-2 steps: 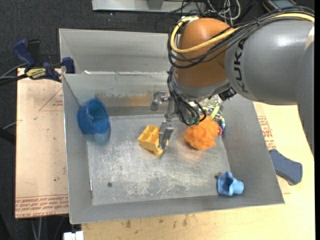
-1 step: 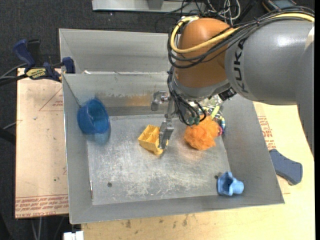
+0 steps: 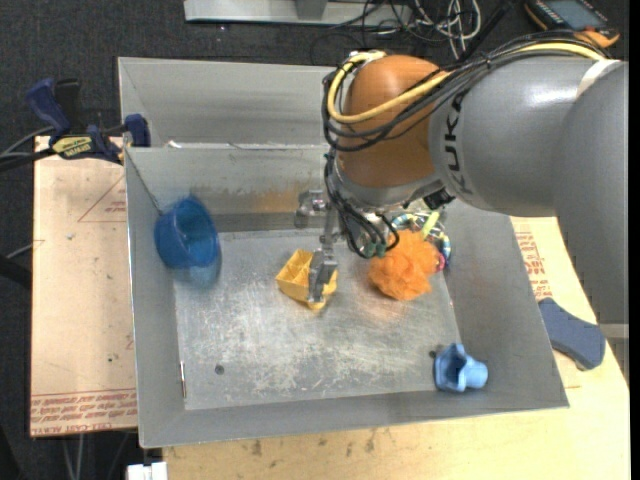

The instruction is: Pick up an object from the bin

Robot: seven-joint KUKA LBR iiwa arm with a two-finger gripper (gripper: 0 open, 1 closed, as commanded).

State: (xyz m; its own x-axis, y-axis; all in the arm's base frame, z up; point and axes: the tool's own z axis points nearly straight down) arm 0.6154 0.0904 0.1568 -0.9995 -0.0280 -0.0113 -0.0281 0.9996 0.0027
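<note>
Camera view, looking down on a grey metal bin [image 3: 300,353] that holds five loose things, apart from one another except for an orange fluffy ball and a many-coloured thing, which lie up against each other. The arm [image 3: 540,138] enters from the view's right. Its wrist carries an orange rounded cover [image 3: 385,118] looped with yellow and black cables [image 3: 400,103].

The claw [image 3: 322,276] hangs below the cover, near the middle of the bin floor. Its tip overlaps the right-hand part of a yellow wedge-shaped block [image 3: 294,274]. Whether the claw stands apart, together or clamped on the block cannot be told from this angle. The block rests on the bin floor, its larger part showing just to the view's left of the claw.

Other contents of the bin, by place relative to the claw:
- Just to the right, an orange fluffy ball [image 3: 405,268] lies on the floor, close to the claw but apart from the yellow block.
- Behind that ball, right of the claw and partly under the wrist, a small many-coloured thing [image 3: 434,232] is too hidden to name.
- Far to the left, against the bin's left wall, a blue cup [image 3: 187,238] sits with its open mouth turned up. What it holds cannot be made out.
- Toward the near right corner, well away from the claw, a small blue toy-like piece [image 3: 458,370] lies near the front wall.
</note>
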